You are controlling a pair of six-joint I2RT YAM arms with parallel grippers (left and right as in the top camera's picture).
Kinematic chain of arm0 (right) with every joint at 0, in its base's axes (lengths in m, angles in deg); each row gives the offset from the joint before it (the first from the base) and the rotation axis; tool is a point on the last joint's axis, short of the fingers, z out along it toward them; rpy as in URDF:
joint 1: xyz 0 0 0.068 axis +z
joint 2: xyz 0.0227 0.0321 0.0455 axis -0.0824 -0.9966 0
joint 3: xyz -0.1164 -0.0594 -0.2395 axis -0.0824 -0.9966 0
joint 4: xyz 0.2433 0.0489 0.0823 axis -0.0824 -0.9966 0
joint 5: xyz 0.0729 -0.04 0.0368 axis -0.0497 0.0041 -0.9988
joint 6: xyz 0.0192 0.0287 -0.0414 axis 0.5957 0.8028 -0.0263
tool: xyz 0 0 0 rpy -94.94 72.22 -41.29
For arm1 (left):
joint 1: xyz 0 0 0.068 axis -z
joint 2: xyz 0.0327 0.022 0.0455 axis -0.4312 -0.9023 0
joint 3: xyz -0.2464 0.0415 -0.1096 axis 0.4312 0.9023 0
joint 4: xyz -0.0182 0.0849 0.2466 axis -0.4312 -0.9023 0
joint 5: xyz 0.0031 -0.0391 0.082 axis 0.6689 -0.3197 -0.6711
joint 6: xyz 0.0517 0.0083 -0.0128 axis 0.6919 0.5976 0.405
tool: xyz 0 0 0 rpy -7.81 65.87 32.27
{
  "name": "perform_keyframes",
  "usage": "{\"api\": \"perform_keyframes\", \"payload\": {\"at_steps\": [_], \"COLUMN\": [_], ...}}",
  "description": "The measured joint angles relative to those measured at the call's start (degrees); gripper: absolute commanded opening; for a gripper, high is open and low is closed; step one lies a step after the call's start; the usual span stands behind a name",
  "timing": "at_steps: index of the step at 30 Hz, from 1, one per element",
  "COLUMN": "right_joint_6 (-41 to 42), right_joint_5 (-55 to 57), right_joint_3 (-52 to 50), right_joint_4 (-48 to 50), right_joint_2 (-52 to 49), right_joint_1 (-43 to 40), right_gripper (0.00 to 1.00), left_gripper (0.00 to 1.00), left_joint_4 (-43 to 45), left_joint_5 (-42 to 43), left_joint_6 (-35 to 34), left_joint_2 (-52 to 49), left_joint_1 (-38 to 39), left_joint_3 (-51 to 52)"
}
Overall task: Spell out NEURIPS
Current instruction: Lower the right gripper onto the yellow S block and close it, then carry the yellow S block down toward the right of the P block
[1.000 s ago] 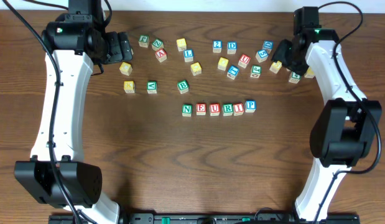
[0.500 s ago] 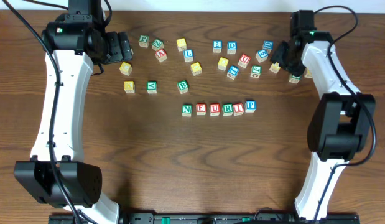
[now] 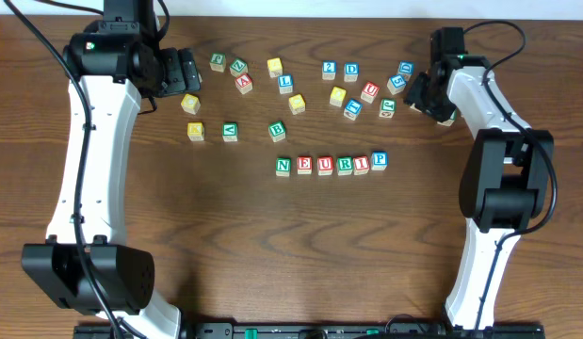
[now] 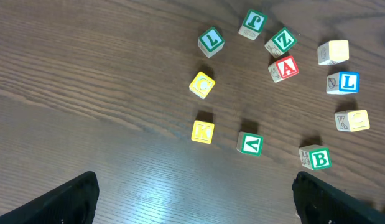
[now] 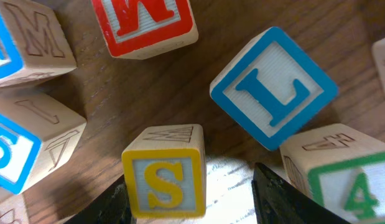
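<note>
A row of cubes reads N (image 3: 283,166), E (image 3: 304,166), U (image 3: 325,166), R (image 3: 345,165), I (image 3: 362,164), P (image 3: 379,161) at mid-table. My right gripper (image 3: 419,96) is at the back right among loose cubes. In the right wrist view its open jaws (image 5: 189,193) straddle a yellow-faced cube lettered S (image 5: 163,171). The cube lies against the left finger, with a gap to the right finger. My left gripper (image 3: 189,72) hovers open and empty at the back left (image 4: 192,202).
Close round the S cube lie a blue L cube (image 5: 273,87), a green 4 cube (image 5: 347,186), a red-lettered cube (image 5: 145,22) and a blue 5 cube (image 5: 5,155). More loose cubes spread along the back, including 2 (image 3: 329,69), D (image 3: 351,72) and B (image 3: 277,131).
My right gripper has moved left and down, onto the yellow cube at the back right. The left arm and the lettered row have not moved.
</note>
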Motion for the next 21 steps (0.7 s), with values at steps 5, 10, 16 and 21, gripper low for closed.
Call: {"api": "perform_keyframes", "payload": {"at_steps": [5,10,16,21], "right_joint_6": [-0.4,-3.5,-8.2,-11.6], "right_joint_5": [0.0,0.1,0.1,-0.5], "right_joint_3": [0.0,0.0,0.0,0.0], "right_joint_4": [1.3,2.6,2.4,0.9], "right_joint_2": [-0.2,-0.2,-0.2,-0.2], "right_joint_1": [0.0,0.0,0.0,0.0], "right_gripper": [0.45,0.38,0.32,0.28], "left_gripper": [0.98,0.98,0.98,0.98], "left_joint_4": [0.0,0.0,0.0,0.0], "left_joint_5": [0.0,0.0,0.0,0.0], "left_joint_6": [0.0,0.0,0.0,0.0], "left_joint_2": [0.0,0.0,0.0,0.0], "left_joint_1": [0.0,0.0,0.0,0.0], "left_joint_3": [0.0,0.0,0.0,0.0]}}
